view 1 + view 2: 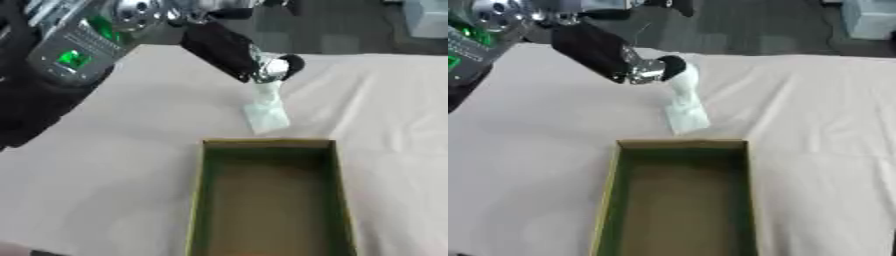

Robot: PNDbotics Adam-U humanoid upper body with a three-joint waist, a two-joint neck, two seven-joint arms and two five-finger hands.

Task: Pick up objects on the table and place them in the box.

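Left hand is open at the top of a pale object, which stands w/ its bottom end on the table just behind the far rim of the box — so not grasped yet. Next it needs to grasp the object — no readable labels or writing anywhere afaict.
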